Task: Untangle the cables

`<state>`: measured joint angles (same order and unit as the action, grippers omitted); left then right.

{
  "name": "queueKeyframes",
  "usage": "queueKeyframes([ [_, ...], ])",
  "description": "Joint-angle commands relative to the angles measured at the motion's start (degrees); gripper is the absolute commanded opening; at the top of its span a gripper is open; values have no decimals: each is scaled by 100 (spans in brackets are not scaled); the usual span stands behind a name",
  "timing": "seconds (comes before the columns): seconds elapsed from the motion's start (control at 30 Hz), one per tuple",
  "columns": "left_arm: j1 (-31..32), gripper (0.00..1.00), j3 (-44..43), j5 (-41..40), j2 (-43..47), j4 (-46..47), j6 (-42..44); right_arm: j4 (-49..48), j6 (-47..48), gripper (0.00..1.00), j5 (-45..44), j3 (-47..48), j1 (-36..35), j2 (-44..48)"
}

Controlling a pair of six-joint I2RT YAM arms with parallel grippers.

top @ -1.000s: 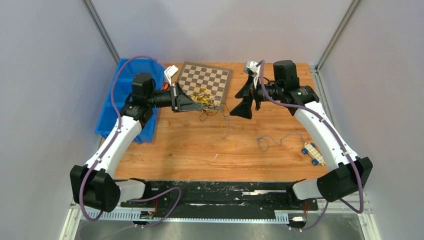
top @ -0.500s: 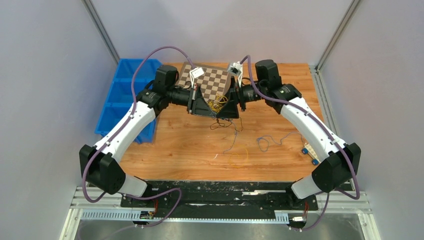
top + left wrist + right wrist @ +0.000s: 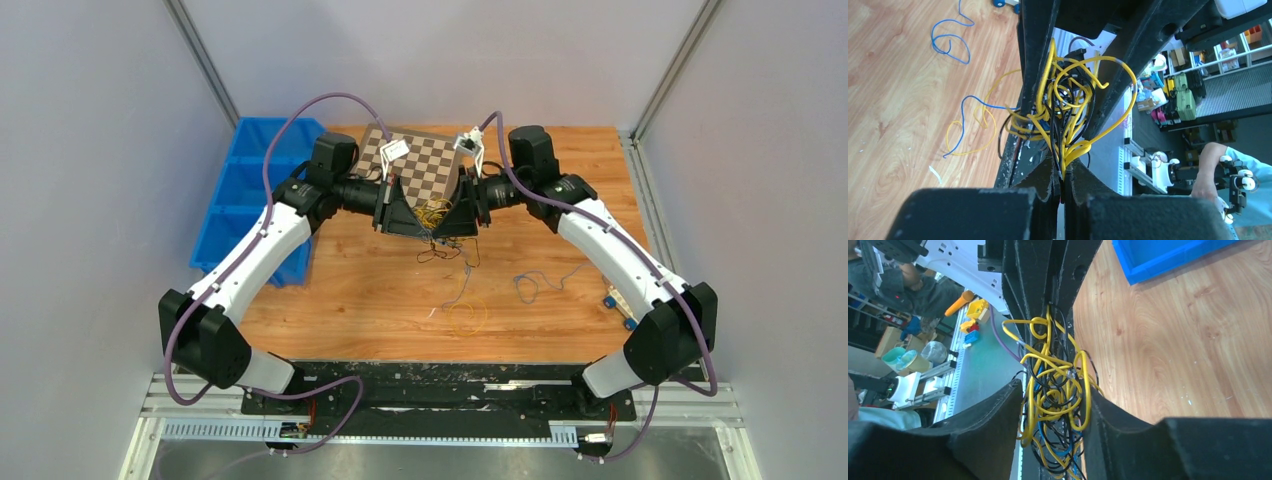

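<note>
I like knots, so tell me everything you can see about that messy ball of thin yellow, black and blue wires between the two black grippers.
The ball of wires is a loose wad of thin, plastic-coated strands, mostly yellow, with black and some blue looped through. It hangs above the wooden table. The left gripper is shut on a few strands, while the right gripper straddles the wad, jaws apart. Black, blue and yellow tails trail down onto the table.
</note>
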<state>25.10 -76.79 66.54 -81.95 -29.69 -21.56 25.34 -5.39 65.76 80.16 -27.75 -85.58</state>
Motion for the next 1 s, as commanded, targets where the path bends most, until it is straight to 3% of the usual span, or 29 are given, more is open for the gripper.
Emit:
queueKeyframes([
  [0.0,17,0,-198,105,186,359,-77,-392,-166,21,278,-66,-73,64],
  [0.03,20,9,-201,120,199,385,-74,-399,-177,3,283,-79,-70,84],
  [0.07,12,15,-199,130,220,355,-23,-403,-181,0,262,-99,-52,115],
  [0.23,-331,53,166,-300,972,248,876,-450,-324,0,441,-335,238,371],
  [0.37,-563,59,505,-909,1715,402,1941,-585,-425,0,533,-608,271,587],
  [0.53,-64,54,841,-1235,2387,937,2794,-754,-614,0,550,-744,275,600],
  [0.73,947,30,884,-1913,2511,888,3862,-910,-778,0,700,-763,257,556],
  [0.97,1348,12,980,-2397,2355,818,4890,-993,-816,0,839,-874,154,620],
])
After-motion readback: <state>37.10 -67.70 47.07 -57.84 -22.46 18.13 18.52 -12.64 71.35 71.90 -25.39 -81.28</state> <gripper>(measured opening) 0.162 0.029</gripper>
